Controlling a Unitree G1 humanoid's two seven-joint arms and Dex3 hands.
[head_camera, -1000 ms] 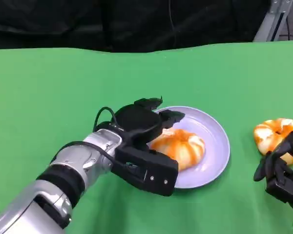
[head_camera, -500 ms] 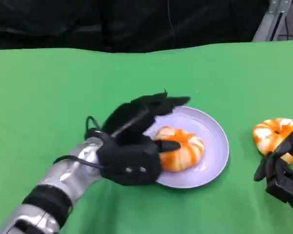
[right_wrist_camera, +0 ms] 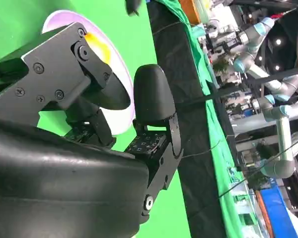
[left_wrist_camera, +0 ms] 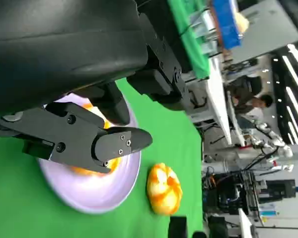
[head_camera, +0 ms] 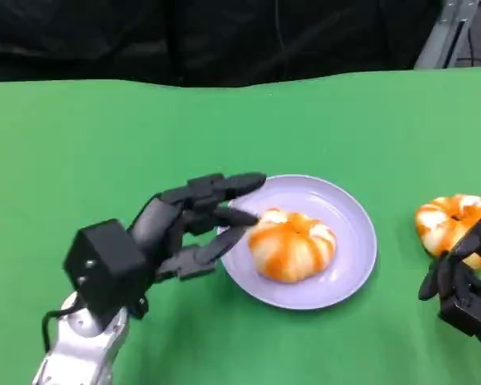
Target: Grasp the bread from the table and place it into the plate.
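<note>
An orange-and-white bread roll point(head_camera: 292, 245) lies in the lavender plate point(head_camera: 354, 216) at the table's middle. My left hand point(head_camera: 188, 224) hovers just left of the plate with its fingers spread and nothing in them, the tips near the rim. A second orange-and-white bread point(head_camera: 451, 221) sits on the green cloth at the right. My right hand point(head_camera: 463, 282) hovers just in front of that bread, fingers apart, holding nothing. The left wrist view shows the plate point(left_wrist_camera: 97, 191), the roll in it behind my fingers point(left_wrist_camera: 97, 144), and the second bread point(left_wrist_camera: 164, 188) beyond.
Green cloth point(head_camera: 104, 136) covers the table, with open room at the left and back. A dark backdrop runs behind the far edge. A metal frame leg point(head_camera: 449, 28) stands at the back right. The right wrist view shows part of the plate point(right_wrist_camera: 116, 64).
My left hand has moved away from the roll in the plate and drawn back to the left, fingers now spread. The forearm has dropped low. The right hand has stayed put.
</note>
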